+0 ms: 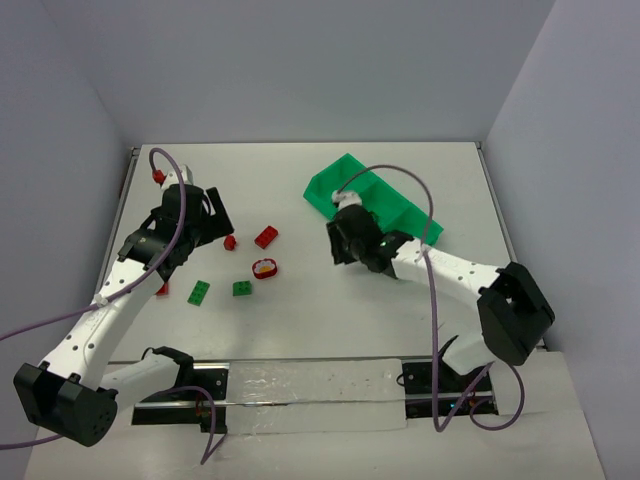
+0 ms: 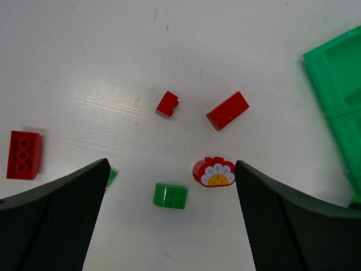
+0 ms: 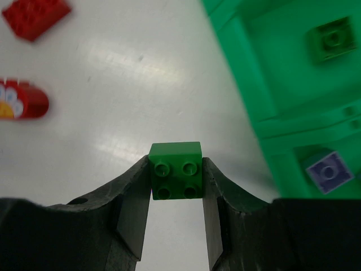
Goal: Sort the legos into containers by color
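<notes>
My right gripper (image 3: 176, 175) is shut on a green four-stud brick (image 3: 175, 164), just left of the bright green tray (image 3: 254, 84). One tray compartment holds a green brick (image 3: 333, 38), and the one beside it holds a light purple brick (image 3: 330, 171). My left gripper (image 2: 169, 226) is open above the table with nothing between its fingers. Ahead of it lie a green brick (image 2: 170, 196), a rounded red piece with a pale flower face (image 2: 214, 172), a red brick (image 2: 227, 110) and a small red piece (image 2: 167, 104). From above, the right gripper (image 1: 348, 240) hides its brick.
Another red brick (image 2: 23, 154) lies at the left, and a green one (image 2: 111, 176) peeks out behind my left finger. A small red plug (image 1: 158, 176) sits at the end of my left arm's cable. The tray (image 1: 400, 205) lies at an angle at the back right.
</notes>
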You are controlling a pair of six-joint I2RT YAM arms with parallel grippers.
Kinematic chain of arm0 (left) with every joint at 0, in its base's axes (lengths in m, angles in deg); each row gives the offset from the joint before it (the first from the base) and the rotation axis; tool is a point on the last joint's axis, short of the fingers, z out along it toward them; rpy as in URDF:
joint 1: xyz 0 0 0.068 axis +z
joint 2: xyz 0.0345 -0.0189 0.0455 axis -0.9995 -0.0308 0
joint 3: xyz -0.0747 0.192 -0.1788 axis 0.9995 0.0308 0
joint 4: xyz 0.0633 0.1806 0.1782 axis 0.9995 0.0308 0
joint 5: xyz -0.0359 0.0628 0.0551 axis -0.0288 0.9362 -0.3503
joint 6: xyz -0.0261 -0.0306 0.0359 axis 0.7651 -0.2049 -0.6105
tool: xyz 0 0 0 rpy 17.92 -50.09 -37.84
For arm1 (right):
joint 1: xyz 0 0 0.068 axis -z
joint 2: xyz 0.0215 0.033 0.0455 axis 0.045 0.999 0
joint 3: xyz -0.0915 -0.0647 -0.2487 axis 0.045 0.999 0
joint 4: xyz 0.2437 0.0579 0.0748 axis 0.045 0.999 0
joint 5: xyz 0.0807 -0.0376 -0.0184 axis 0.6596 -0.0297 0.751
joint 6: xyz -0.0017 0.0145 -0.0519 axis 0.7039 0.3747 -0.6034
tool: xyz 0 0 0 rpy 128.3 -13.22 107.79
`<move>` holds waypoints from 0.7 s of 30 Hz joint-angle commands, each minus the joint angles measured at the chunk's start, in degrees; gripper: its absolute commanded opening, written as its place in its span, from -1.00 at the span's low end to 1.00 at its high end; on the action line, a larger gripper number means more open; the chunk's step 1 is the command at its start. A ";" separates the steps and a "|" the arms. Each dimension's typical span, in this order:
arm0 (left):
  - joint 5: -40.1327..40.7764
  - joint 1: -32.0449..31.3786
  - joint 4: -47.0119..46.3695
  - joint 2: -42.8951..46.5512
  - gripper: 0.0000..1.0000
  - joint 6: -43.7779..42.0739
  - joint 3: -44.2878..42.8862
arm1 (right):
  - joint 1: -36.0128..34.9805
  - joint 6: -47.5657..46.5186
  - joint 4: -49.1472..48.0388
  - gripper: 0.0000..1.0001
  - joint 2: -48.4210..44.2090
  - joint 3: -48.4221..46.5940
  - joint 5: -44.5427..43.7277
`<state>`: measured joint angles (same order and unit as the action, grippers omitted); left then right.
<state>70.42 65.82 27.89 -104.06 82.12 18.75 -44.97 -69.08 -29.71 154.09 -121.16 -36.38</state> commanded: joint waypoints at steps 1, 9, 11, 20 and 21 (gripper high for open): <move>1.49 -0.26 0.94 0.37 0.99 0.35 -1.04 | 8.49 1.97 0.25 -0.15 0.14 -5.60 -3.03; 2.19 -0.27 2.87 -0.27 0.99 -0.09 -0.98 | 16.90 0.79 1.74 -0.10 9.67 -15.73 -2.89; 2.26 -0.26 3.43 -0.35 0.99 0.05 -1.23 | 17.92 0.21 2.10 0.00 12.38 -17.23 -4.32; 2.40 -0.26 4.23 0.02 0.99 0.37 -0.61 | 17.63 -1.31 2.74 0.71 13.71 -22.02 -5.03; 2.33 -0.26 4.20 -0.05 0.99 0.47 -0.42 | 17.01 -1.55 2.53 0.70 12.48 -21.67 -4.81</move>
<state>71.75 65.82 31.50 -104.37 82.12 18.75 -26.68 -69.43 -26.36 169.87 -139.91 -40.06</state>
